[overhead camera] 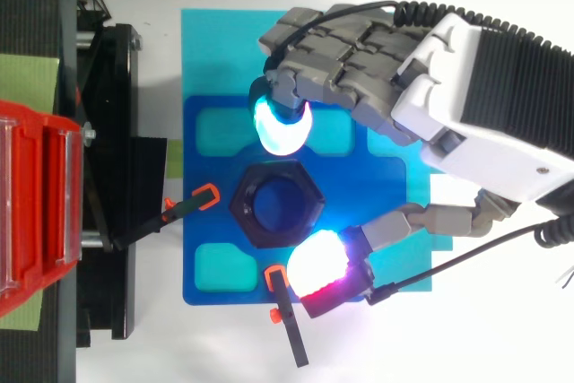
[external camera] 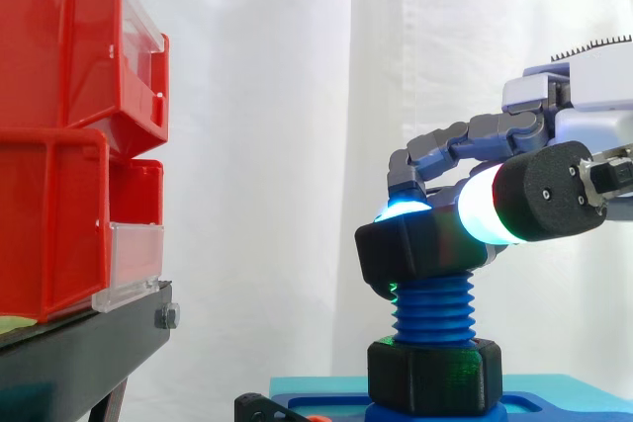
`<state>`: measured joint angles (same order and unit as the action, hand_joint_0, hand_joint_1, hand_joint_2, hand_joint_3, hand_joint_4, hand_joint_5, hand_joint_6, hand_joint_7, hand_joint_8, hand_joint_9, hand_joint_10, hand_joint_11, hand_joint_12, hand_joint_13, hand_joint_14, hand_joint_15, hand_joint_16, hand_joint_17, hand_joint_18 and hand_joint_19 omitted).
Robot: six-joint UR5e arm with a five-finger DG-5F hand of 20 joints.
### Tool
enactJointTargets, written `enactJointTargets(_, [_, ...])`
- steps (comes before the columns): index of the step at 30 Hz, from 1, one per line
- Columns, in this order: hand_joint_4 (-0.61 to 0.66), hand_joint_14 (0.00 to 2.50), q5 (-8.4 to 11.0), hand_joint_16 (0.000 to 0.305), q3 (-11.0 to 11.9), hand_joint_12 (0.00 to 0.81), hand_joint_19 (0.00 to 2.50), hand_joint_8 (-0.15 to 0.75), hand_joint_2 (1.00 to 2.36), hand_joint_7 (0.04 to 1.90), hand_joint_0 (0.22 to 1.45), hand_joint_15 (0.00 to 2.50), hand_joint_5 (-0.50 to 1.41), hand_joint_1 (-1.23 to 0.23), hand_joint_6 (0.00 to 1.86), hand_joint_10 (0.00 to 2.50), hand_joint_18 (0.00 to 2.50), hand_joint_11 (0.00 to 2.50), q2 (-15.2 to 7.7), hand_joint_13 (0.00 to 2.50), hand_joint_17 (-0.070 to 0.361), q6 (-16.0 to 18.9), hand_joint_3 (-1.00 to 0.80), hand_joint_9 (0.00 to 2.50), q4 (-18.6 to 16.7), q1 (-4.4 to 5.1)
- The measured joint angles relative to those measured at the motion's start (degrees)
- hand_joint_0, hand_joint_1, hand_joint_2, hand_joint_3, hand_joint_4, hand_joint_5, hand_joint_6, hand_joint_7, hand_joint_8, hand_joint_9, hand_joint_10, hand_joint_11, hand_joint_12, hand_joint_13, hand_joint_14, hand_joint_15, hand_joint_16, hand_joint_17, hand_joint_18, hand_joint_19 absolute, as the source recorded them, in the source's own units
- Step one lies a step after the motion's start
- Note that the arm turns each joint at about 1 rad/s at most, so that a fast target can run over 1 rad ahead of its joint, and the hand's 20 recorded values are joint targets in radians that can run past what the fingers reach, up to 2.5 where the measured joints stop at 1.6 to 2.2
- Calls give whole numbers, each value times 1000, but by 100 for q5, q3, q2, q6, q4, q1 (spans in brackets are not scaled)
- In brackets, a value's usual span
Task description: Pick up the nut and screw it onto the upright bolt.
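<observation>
First, near the camera of the side view, one robot hand [external camera: 554, 96] comes in from the right. Its fingers are curled and closed on one black six-sided plastic nut [external camera: 420, 249]. One fingertip pad [external camera: 401, 210], glowing cyan, lies on a side face of the nut, and the thick thumb pad [external camera: 485, 207], glowing white, presses on its right side. In the top view the two pads stand on opposite sides of the nut, so the grip is narrow, with the nut between them.

This nut sits on the top end of one upright blue threaded plastic bolt [external camera: 433, 308], and it is a little tilted. I cannot tell if its thread is already engaged. Lower on the same bolt there is a second black six-sided nut [external camera: 435, 375], at the foot, so I count two nuts and one bolt.

The bolt stands on one dark blue plate [overhead camera: 206, 266], which lies on one light cyan mat [overhead camera: 215, 42]. Two black clamp bars with orange tips [overhead camera: 193, 204] [overhead camera: 289, 325] touch the edge of the plate.

Further left is one black stand [external camera: 79, 353]. It carries two red plastic bins, one lower bin [external camera: 49, 224] and one upper bin [external camera: 69, 37], each with a clear front.

Behind everything hangs one white curtain [external camera: 267, 96].
</observation>
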<state>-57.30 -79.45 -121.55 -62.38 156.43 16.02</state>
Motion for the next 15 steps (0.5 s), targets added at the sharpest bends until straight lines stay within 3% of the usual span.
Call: enactJointTargets(15, [317,0,-141,58,-6,391,27,333,1000,1454,513,0,-196,-807,500,0,442,79,-3,330,130,-7,-500,396,71,-38])
